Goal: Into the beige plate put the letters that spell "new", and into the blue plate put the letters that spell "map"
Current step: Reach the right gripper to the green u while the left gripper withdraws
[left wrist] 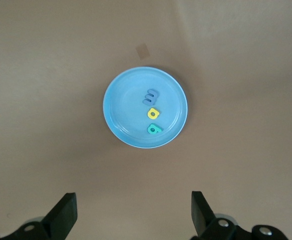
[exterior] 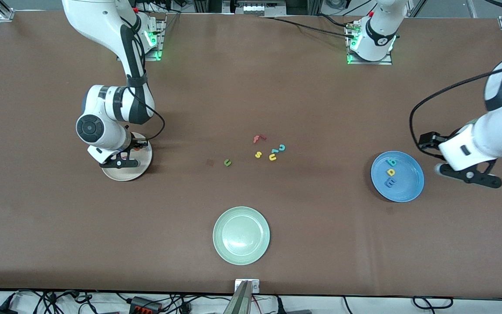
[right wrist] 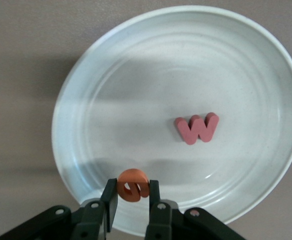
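From the front camera, your right gripper (exterior: pixel 125 162) hangs over the beige plate (exterior: pixel 143 168) at the right arm's end of the bench (exterior: pixel 59 226). That placement makes sense to me: it is set up to drop a letter inside the rim. Your left gripper (exterior: pixel 469 175) sits just off the blue plate (exterior: pixel 408 192), at the left arm's end. The green n (exterior: pixel 228 162) lies alone mid-bench, with open room all round it. The red f (exterior: pixel 258 138), yellow s (exterior: pixel 258 154), yellow u (exterior: pixel 273 157) and teal c (exterior: pixel 281 148) cluster close by, so you'd want to approach the n from its clear side. The pale green plate (exterior: pixel 241 235) lies nearer the camera, well out of the lane.

In the left wrist view, the jaws are spread wide and empty. The periwinkle m (left wrist: pixel 151 96), yellow a (left wrist: pixel 153 113) and teal p (left wrist: pixel 154 129) lie in a row inside the blue plate, away from its rim. "Map" looks finished.

In the right wrist view, your jaws pinch the orange e (right wrist: pixel 133 185) just above the plate's near edge. The salmon w (right wrist: pixel 197 128) lies flat toward the middle. There is plenty of bare plate between them, though I'd release further from the rim.
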